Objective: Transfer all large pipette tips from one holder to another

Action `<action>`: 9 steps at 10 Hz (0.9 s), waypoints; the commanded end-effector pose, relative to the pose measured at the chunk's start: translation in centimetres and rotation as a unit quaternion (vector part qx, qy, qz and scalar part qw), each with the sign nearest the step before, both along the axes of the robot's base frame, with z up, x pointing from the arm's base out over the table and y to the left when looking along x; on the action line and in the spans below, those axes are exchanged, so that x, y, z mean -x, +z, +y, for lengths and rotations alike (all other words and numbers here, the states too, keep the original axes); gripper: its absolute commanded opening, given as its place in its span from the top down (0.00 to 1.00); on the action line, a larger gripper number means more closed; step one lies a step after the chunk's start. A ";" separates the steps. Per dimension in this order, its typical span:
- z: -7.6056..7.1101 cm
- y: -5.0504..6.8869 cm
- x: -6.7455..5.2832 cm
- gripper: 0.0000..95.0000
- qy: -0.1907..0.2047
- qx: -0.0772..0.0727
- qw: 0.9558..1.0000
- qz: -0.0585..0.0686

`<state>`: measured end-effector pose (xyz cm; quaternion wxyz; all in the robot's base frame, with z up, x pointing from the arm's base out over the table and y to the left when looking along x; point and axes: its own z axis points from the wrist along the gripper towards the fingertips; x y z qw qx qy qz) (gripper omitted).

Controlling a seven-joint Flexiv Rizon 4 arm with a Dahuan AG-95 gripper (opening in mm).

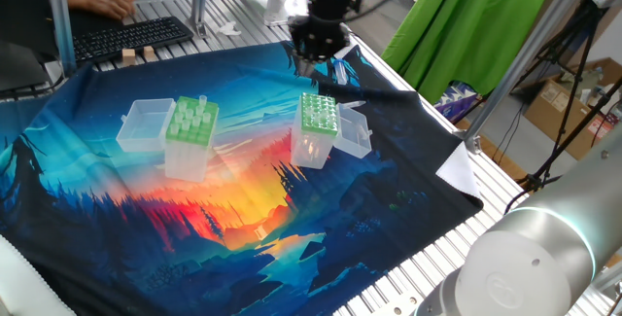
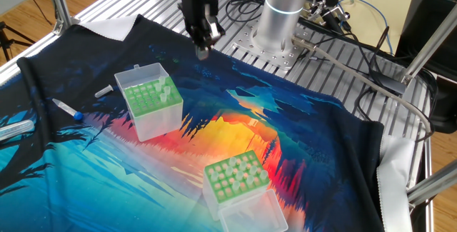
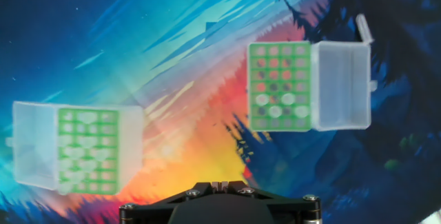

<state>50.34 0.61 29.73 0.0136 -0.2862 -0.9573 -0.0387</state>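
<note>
One holder [image 1: 190, 131] [image 2: 235, 175] [image 3: 86, 148], a clear box with a light-green top and its lid folded open, holds several whitish large pipette tips [image 1: 197, 110] [image 2: 239, 169] [image 3: 86, 117]. Another [image 1: 318, 117] [image 2: 150, 98] [image 3: 279, 86], with a darker-green dotted top and its lid open, carries several tips [image 2: 166, 88] [image 3: 275, 112] too. My gripper [image 1: 311, 66] [image 2: 202, 51] [image 3: 220, 183] hangs high over the cloth between the two boxes. It is shut with nothing between its fingers.
A printed cloth [image 1: 243, 219] covers the table. A keyboard [image 1: 131, 36], a person's hand [image 1: 107, 3] and small wooden blocks [image 1: 136, 55] lie at the far edge. A blue-capped tube [image 2: 68, 108] and a small tube [image 2: 105, 90] rest near the second box. The arm's base [image 2: 285, 3] stands behind.
</note>
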 end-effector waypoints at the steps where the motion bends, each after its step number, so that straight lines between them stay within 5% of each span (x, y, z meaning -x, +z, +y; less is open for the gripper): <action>1: 1.3 -0.3 -0.8 1.00 -0.010 0.001 1.000 0.000; 9: 1.6 -0.5 -1.0 1.00 -0.032 -0.004 0.999 0.002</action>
